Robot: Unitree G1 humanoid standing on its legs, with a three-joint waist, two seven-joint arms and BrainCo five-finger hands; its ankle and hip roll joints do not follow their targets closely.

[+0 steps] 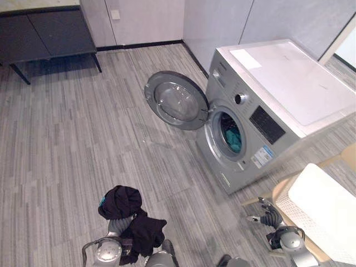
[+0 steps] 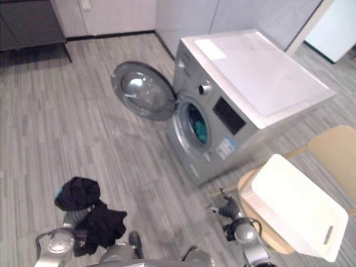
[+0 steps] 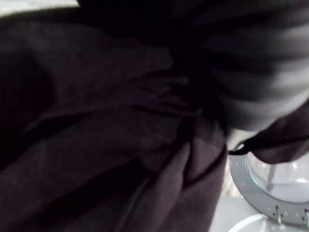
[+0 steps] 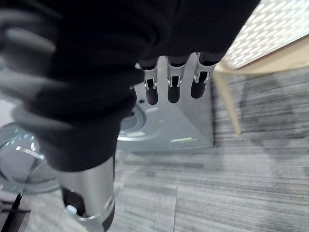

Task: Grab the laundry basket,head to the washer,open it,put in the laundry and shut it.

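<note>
The left robot hand (image 1: 118, 225) is carrying a bundle of black laundry (image 1: 129, 216) low over the grey striped floor (image 1: 72, 144), a short way out from the front of the washer (image 1: 261, 105). The dark laundry is bunching up into a rounded lump on top and trailing down in loose, crumpled folds over the hand; a sliver of teal is peeking out at one edge of the lump. The cloth is covering the fingers, and in the left wrist view it is spreading in soft pleats across nearly everything, so I cannot tell how the fingers are lying under it.

The washer is standing near the wall, silver-grey with a white top. Its round door (image 1: 177, 100) is hanging wide open, swung out to the side of the drum opening (image 1: 229, 135), and a teal garment (image 1: 232, 139) is already lying inside the drum.

The right robot hand (image 4: 171, 79) is hanging free beside the white laundry basket (image 2: 297, 208), holding nothing, its silver fingers relaxed and pointing out straight with the thumb apart. The basket is sitting on a light wooden chair (image 2: 334, 153) to the side of the washer, its perforated wall showing in the right wrist view
</note>
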